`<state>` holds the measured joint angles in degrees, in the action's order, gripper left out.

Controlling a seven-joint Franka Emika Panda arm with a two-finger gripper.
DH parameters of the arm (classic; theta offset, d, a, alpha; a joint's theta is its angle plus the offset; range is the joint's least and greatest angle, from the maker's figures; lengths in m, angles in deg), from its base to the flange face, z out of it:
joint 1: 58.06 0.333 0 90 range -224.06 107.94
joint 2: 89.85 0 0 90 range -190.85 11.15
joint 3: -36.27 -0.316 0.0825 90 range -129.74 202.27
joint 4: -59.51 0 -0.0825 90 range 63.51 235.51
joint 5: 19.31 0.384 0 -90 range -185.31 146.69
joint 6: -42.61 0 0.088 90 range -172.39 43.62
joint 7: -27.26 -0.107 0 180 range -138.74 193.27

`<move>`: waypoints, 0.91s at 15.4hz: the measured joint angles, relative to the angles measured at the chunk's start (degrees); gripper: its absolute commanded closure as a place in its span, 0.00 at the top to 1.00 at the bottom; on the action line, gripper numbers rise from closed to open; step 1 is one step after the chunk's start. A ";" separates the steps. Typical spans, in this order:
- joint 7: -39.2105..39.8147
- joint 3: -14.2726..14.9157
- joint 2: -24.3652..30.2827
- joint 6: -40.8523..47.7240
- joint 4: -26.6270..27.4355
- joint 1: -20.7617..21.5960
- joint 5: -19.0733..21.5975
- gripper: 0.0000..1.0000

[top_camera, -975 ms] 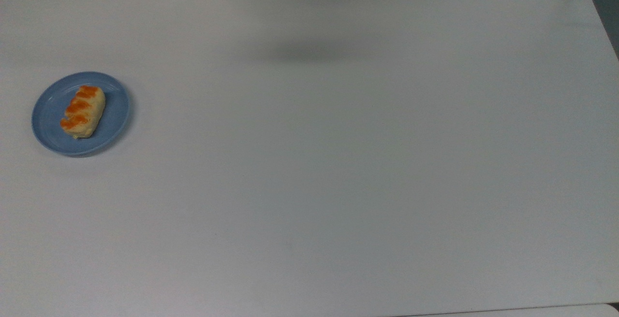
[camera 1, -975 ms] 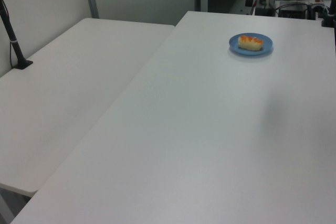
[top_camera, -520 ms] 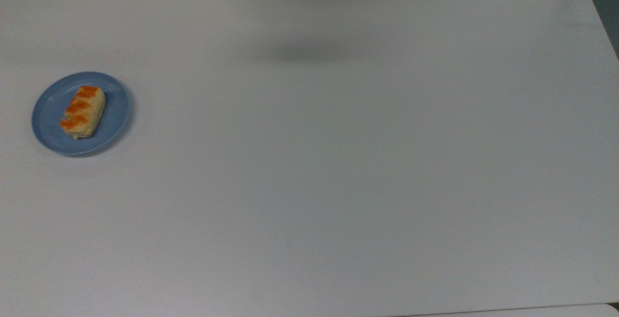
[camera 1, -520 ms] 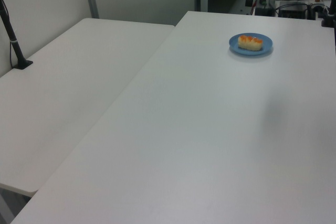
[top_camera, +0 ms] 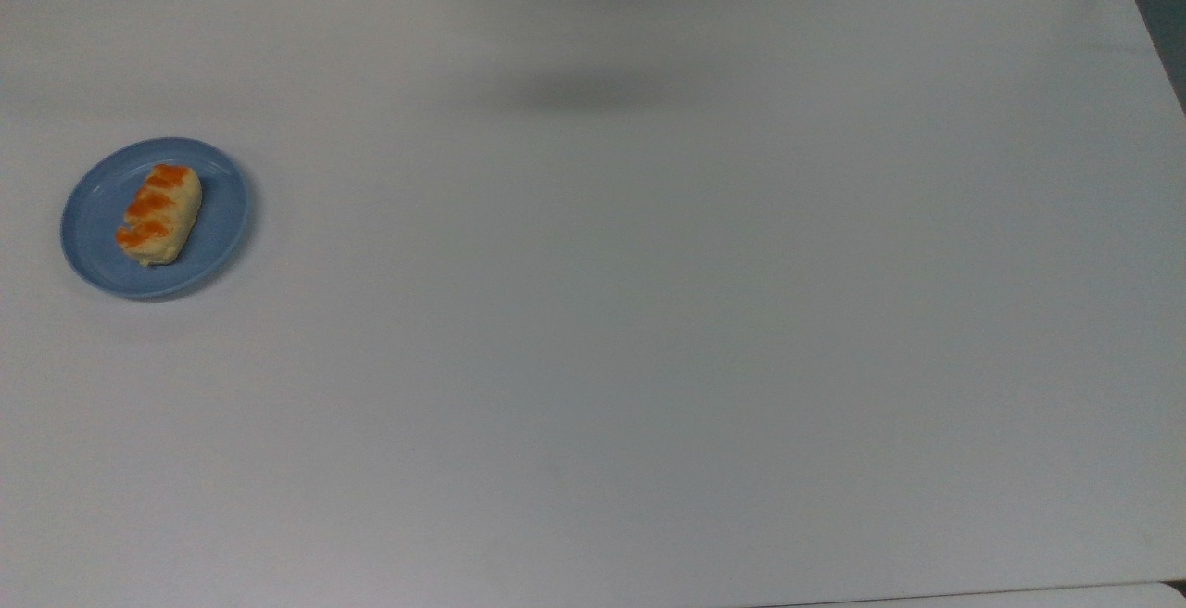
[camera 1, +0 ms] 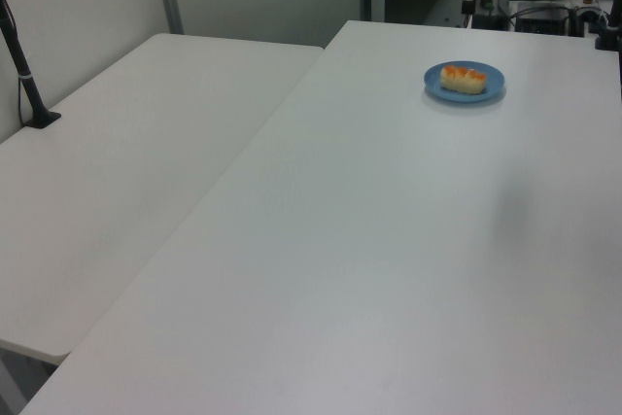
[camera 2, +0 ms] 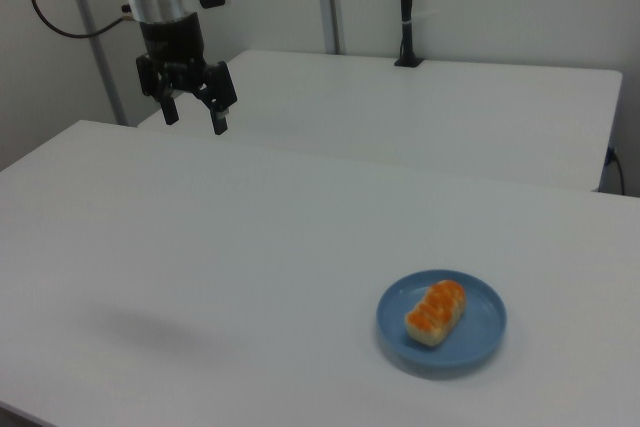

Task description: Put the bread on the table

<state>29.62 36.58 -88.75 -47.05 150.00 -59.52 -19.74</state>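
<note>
Just one bread (top_camera: 159, 214) on one plate (top_camera: 218, 237); gripper (camera 2: 194, 116) hangs spread, empty

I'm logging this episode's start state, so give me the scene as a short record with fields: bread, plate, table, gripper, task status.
bread: lies on the blue plate, long axis slanted in the top view, orange-glazed bumps up
plate: round, light blue, on the table near the top view's left edge
table: white tabletop, bare apart from the plate
gripper: open, raised well above the table, far from the bread in the right view, holding nothing
task status: not started; bread not yet on the table
</note>
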 measured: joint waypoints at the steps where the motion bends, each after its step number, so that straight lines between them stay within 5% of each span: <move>1: 0.00 0.05 0.03 0.06 -0.01 -0.11 -0.55 1.00; 7: 2.96 0.23 -0.05 0.04 -0.04 -3.95 -3.19 1.00; 14: 21.71 0.59 -5.15 -9.17 0.18 -16.28 -5.76 1.00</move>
<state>51.33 37.18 -93.90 -56.22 150.18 -75.80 -25.51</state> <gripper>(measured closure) 0.000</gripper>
